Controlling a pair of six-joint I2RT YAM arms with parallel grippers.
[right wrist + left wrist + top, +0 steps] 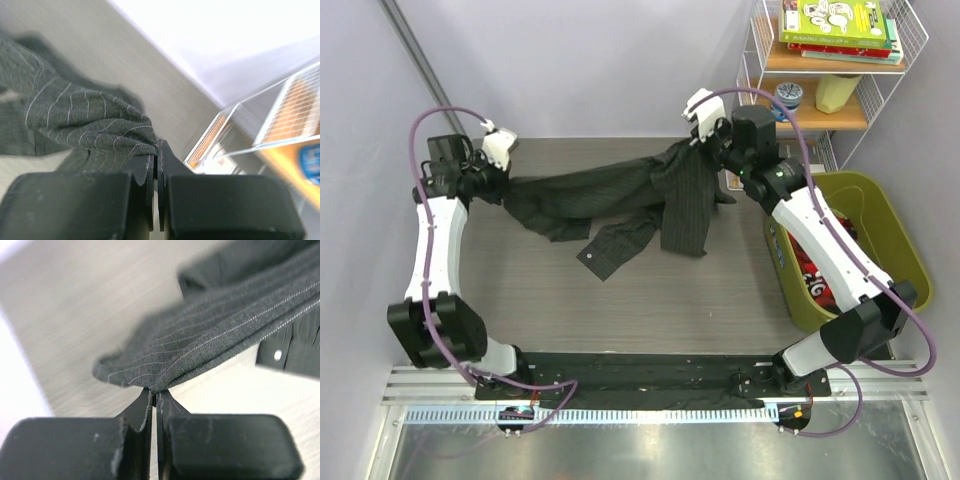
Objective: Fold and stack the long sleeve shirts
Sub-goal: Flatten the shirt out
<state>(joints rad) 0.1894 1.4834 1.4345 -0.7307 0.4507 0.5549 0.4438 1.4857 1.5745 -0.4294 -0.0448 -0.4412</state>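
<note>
One dark pinstriped long sleeve shirt (620, 200) hangs stretched between my two grippers over the far part of the table, sagging in the middle with a sleeve cuff (605, 250) lying on the table. My left gripper (505, 185) is shut on the shirt's left edge; in the left wrist view the cloth (210, 335) is pinched at the fingertips of that gripper (154, 390). My right gripper (705, 150) is shut on the shirt's right edge; in the right wrist view the cloth (85, 122) bunches at the tips of that gripper (156, 145).
An olive-green bin (865, 250) with red items stands at the table's right edge. A white wire shelf (840, 70) with books, a cup and a tin stands at the back right. The wall runs close behind the table.
</note>
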